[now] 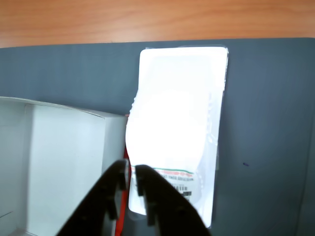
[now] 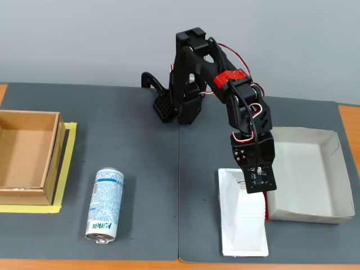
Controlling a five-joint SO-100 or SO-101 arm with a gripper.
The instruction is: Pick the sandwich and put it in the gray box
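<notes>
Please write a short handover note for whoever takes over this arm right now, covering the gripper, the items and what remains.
Gripper: black fingers nearly closed, holding nothing, hovering at the near edge of the white wedge-shaped sandwich package, by the tray wall.
Sandwich: lying flat on the dark grey mat, directly beside the shallow pale grey cardboard tray, not inside it.
Tray: empty in both views.
Also on the mat: a blue-and-white printed can and a brown cardboard box, neither part of the job.
Done: approach only.
Left: grasp the sandwich, lift it, place it in the tray.
</notes>
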